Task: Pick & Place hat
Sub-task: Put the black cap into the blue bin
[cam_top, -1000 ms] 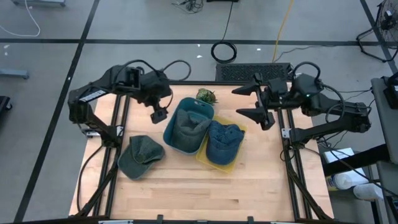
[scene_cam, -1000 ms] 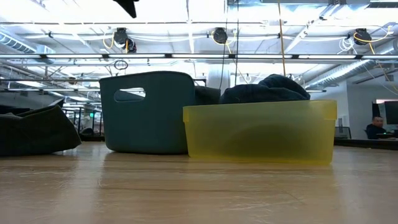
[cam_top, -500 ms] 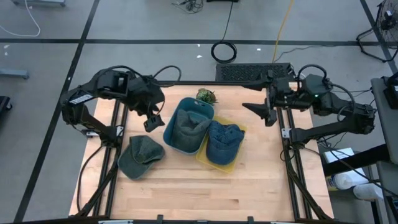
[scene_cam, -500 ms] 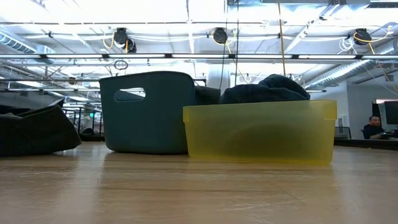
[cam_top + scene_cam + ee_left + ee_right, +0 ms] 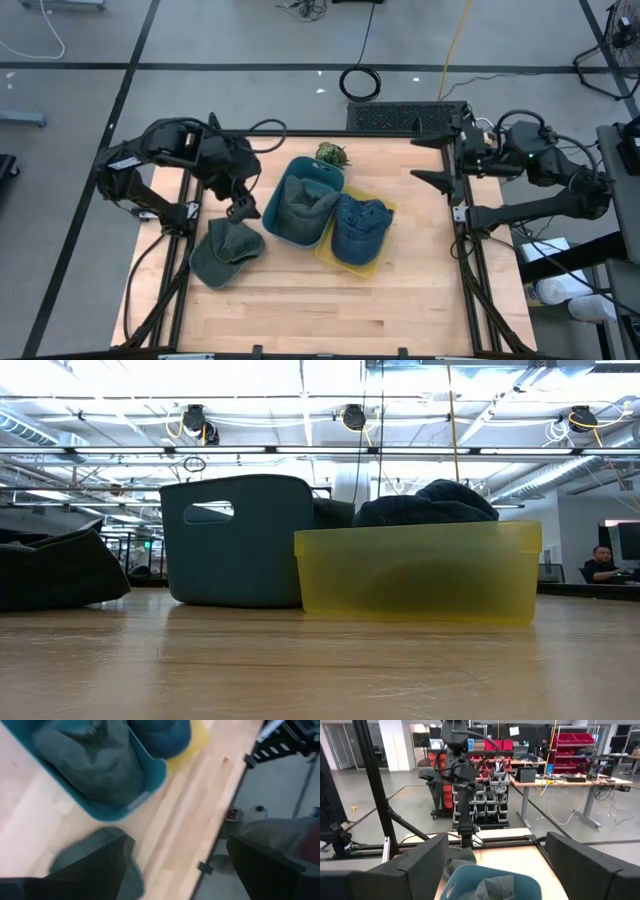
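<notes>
High view shows a wooden tabletop (image 5: 300,300) with two arms over it. The left gripper (image 5: 238,210) hangs well above the top edge of a green hat (image 5: 224,251) that lies flat on the tabletop, near the left side. Its jaws are spread wide, and the hat sits well below and past them, not between them. In the left wrist view the hat (image 5: 95,857) shows beside one dark finger (image 5: 95,870).

A teal bin (image 5: 300,205) stands right next to the green hat. It holds a grey-green hat (image 5: 303,205). A yellow bin (image 5: 372,262) touches the teal bin on its other side, and a blue hat (image 5: 358,228) rests in it. A small green leafy thing (image 5: 332,154) sits at the far edge of the tabletop, behind the teal bin.

The right gripper (image 5: 440,160) waits up high at the far right edge of the tabletop, well apart from all the hats. Its jaws are spread wide too.

Low view shows the green hat (image 5: 60,565) on the left, then the teal bin (image 5: 240,540), then the yellow bin (image 5: 418,572).
</notes>
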